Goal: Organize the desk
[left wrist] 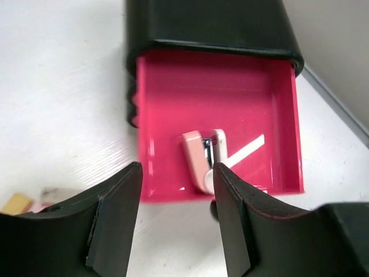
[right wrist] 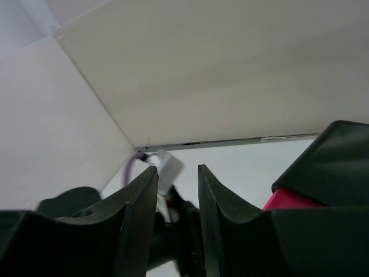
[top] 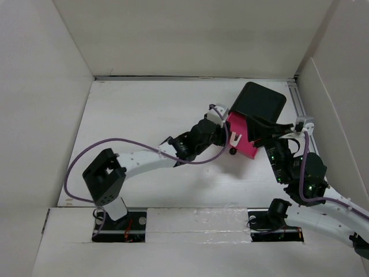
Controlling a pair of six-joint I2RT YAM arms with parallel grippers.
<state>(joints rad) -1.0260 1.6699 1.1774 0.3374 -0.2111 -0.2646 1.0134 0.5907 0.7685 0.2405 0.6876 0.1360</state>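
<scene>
From above, the large flat matte white rectangular desk (top: pixel 132 115) fills the floor of a white-walled enclosure. Toward its far right sits a small black plastic box with rounded corners (top: pixel 260 103), turned at an angle. A bright pink plastic drawer (top: pixel 245 145) stands out of its near side. The white-and-black left arm (top: pixel 144 160) reaches across the desk to the drawer's left edge. The right arm (top: pixel 305 179) comes up just beside the box on its right — whether it touches the box is hard to tell from here.

From the left wrist, the left gripper (left wrist: pixel 177 173) hangs over the near rim of the drawer, its two black fingers (left wrist: pixel 115 219) spread apart with nothing between them. A small pale pink stapler-like tool (left wrist: pixel 199 158) lies on the drawer's floor, just past the right-hand finger. At the lower left a small yellowish item (left wrist: pixel 16 203) rests on the desk, blurred.

From the right wrist, the right gripper (right wrist: pixel 177 170) points toward the back wall — its jaws are parted and empty, with the box and a sliver of pink off to their right.
</scene>
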